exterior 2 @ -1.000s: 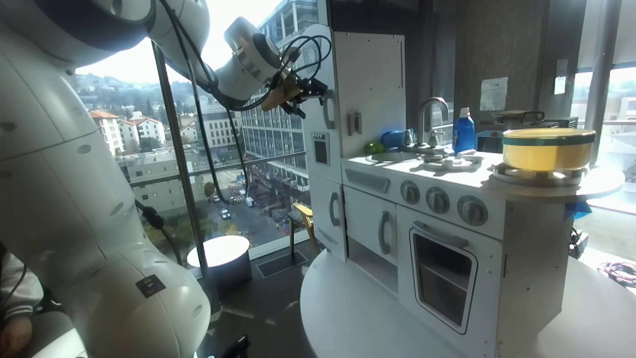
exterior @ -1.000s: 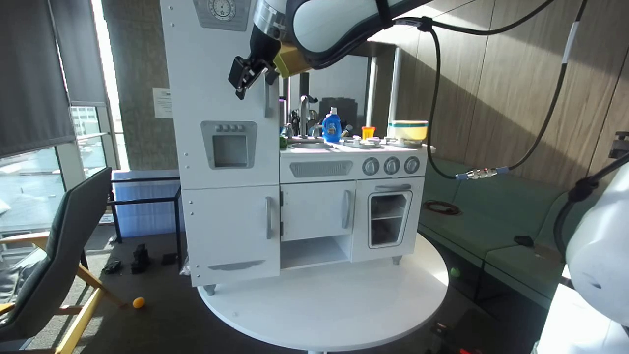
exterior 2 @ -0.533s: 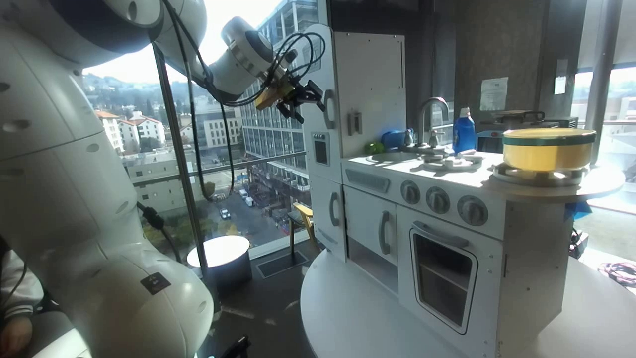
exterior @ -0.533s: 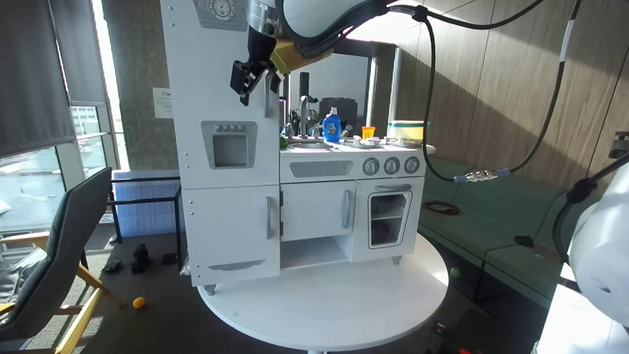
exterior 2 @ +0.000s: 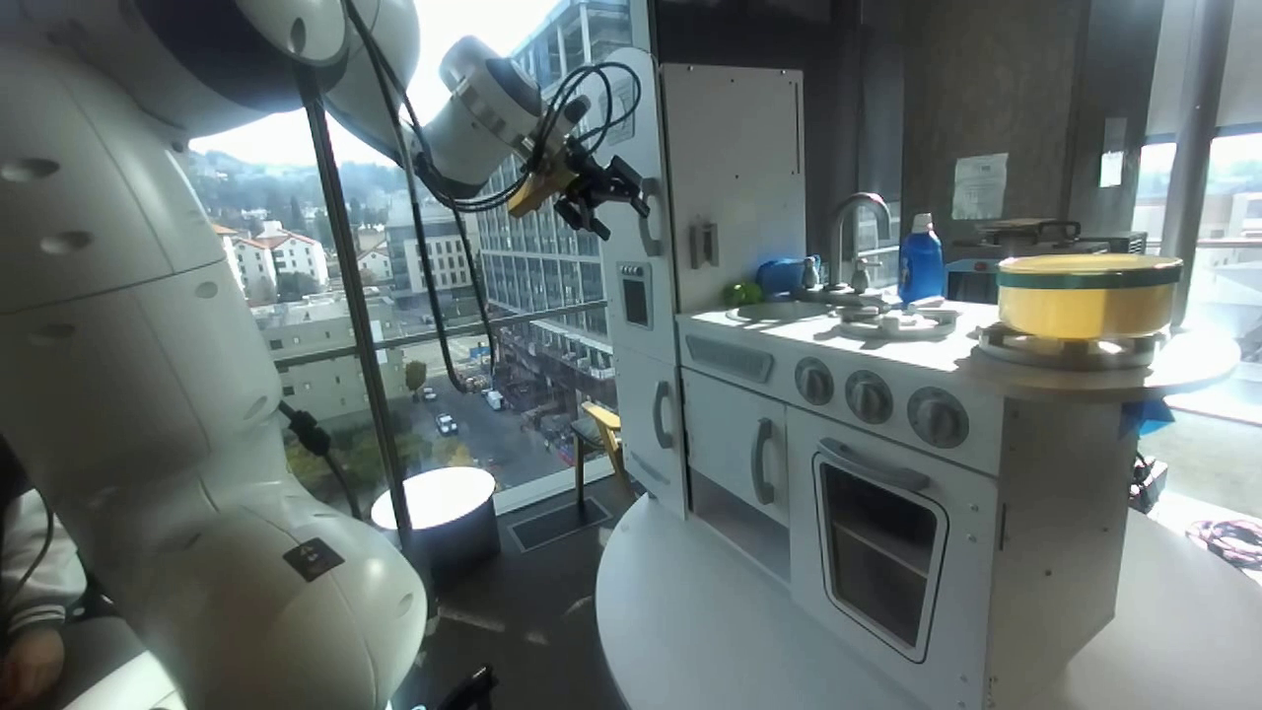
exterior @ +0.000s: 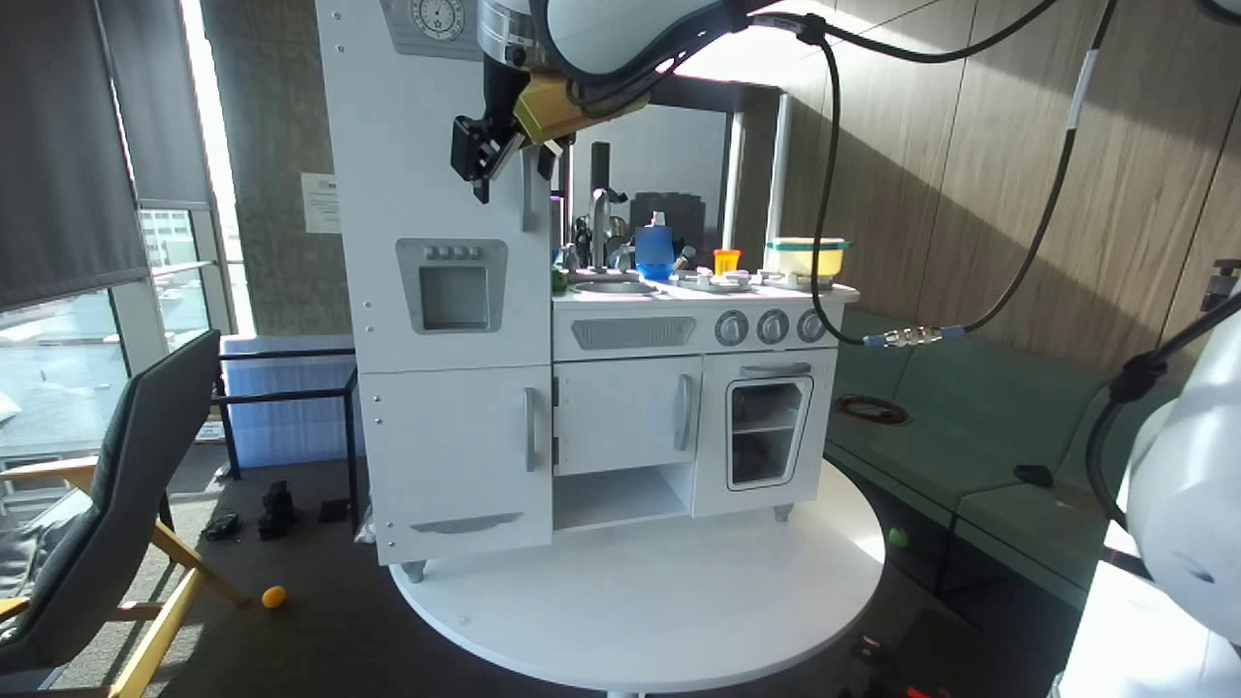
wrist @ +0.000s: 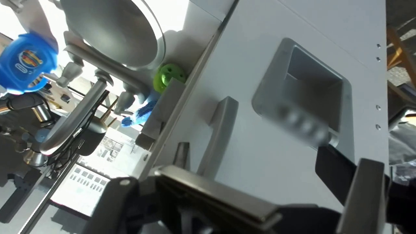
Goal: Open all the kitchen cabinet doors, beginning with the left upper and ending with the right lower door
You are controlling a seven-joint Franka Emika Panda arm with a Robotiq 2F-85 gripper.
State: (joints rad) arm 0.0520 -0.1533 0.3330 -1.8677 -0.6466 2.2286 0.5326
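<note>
In an exterior view, a black two-fingered pincer (exterior: 514, 182) hangs released, its jaws parted, at the grey curved handle (exterior: 527, 204) of the white upper-left cabinet door (exterior: 427, 218). That door stands closed, as do the white lower-left door (exterior: 456, 436), the white middle door (exterior: 616, 412) and the white windowed lower-right oven door (exterior: 717, 427), all fronting a white kitchen unit (exterior: 564, 339) set on a round white desk (exterior: 630, 620). Print on a white paper sheet (exterior: 322, 203) is too small to read.

In an exterior view, the pincer hangs just in front of the upper-left door, one tip overlapping the handle from this angle; whether they touch cannot be told. Marks on a dark square sticker (exterior 2: 314, 559) on the white robot arm (exterior 2: 138, 365) are illegible.

In the wrist view, the handle shows between the two spread fingers (wrist: 360, 195), nearer one than the other. A blue plastic bottle (wrist: 22, 73) carries a label (wrist: 31, 59) with a red-and-yellow emblem; its lettering cannot be made out.
</note>
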